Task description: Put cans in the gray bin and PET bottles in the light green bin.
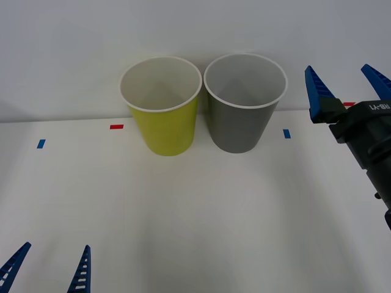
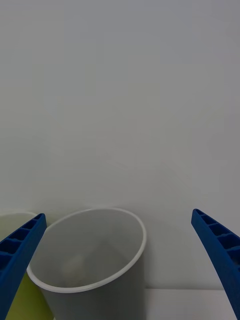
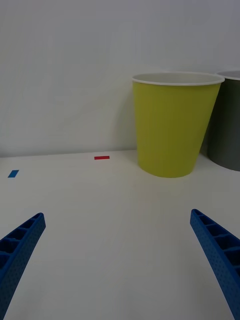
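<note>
Front view: the light green bin [image 1: 162, 110] and the gray bin [image 1: 244, 104] stand side by side at the table's [image 1: 195, 207] far edge. The right gripper [image 1: 347, 85] is raised right of them, fingers apart, empty. The left gripper [image 1: 49, 268] sits near left, spread. Blue tape marks [image 1: 41, 144] and a red tape mark [image 1: 116, 127] lie around. Right wrist view: the gray bin's pale inside [image 2: 85, 260] lies just below the open fingers [image 2: 20, 250]. Left wrist view: bare table lies between the fingers [image 3: 215, 245] and the green bin [image 3: 172, 125].

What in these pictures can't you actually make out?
- Light green bin: in the front view its own wall hides the bottom inside.
- Gray bin: in the right wrist view the picture's lower edge cuts off its base.
- Left pincer: the front view's lower edge cuts off all but its open blue tips.
- Right pincer, raised beside the gray bin: its arm runs off the right edge.
</note>
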`<act>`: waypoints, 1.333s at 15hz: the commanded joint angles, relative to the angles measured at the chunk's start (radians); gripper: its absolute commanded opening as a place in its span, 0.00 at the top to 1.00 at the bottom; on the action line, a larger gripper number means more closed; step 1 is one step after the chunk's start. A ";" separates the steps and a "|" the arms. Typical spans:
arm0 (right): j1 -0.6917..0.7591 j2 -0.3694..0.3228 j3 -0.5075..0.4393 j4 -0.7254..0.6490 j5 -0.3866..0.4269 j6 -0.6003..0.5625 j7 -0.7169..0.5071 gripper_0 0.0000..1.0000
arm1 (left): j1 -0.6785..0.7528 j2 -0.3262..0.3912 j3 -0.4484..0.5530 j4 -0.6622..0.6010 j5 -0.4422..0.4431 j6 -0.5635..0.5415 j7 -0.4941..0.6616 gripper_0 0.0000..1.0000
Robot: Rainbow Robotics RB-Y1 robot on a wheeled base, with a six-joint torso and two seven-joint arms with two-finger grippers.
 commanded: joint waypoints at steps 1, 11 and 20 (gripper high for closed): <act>0.111 0.061 0.003 0.059 -0.061 -0.130 0.158 0.00 | 0.000 0.000 0.000 0.000 0.000 0.000 0.000 0.00; 0.476 0.106 0.107 0.157 -0.120 -0.562 0.376 0.00 | 0.000 0.000 0.000 0.000 0.000 0.000 0.000 0.00; 0.718 0.121 0.213 0.162 -0.121 -0.717 0.484 0.00 | 0.000 0.000 0.000 0.000 0.000 0.000 0.000 0.00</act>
